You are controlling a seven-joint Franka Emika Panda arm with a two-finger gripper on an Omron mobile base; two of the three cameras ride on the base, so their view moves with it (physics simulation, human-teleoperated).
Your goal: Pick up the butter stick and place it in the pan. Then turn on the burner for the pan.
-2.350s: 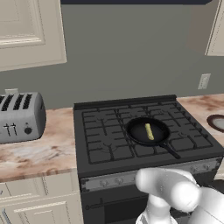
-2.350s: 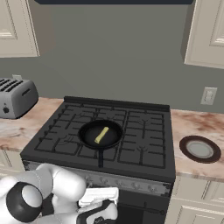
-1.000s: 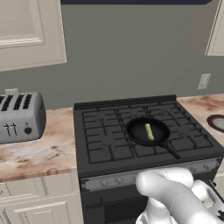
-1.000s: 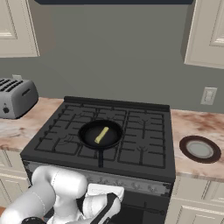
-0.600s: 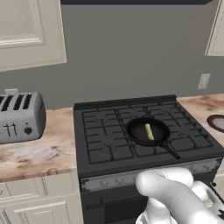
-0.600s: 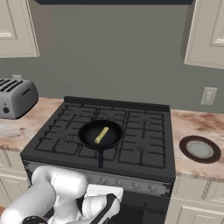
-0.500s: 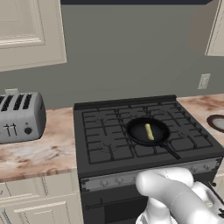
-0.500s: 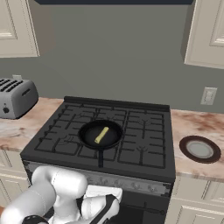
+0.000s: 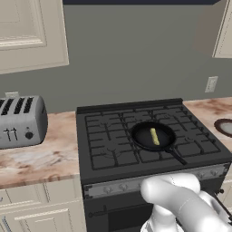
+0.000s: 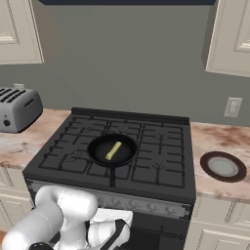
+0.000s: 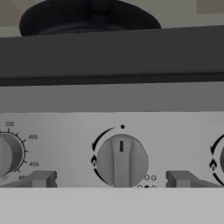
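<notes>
The pale-yellow butter stick (image 9: 154,136) (image 10: 113,150) lies inside the black pan (image 9: 142,137) (image 10: 100,152), which rests on a front burner of the stove with its handle (image 10: 112,176) pointing toward the front edge. My gripper (image 11: 111,179) is low in front of the stove's control panel, open. Its two dark fingertips (image 11: 41,178) stand wide apart on either side of a round knob (image 11: 121,161) whose mark points straight up. The pan's dark rim (image 11: 87,19) shows above the stove's edge in the hand view. In the right base view the hand (image 10: 111,232) sits just below the panel.
More knobs flank the middle one, at left (image 11: 6,154) and right (image 11: 221,159). A silver toaster (image 9: 20,121) (image 10: 17,108) stands on the left counter. A grey-brown dish with dark-brown rim (image 10: 223,166) (image 9: 225,127) lies on the right counter. Cabinets hang overhead.
The arm shifted a little lower and to the right before one second ago. Since then it has barely moved. Pan and butter stick have stayed put.
</notes>
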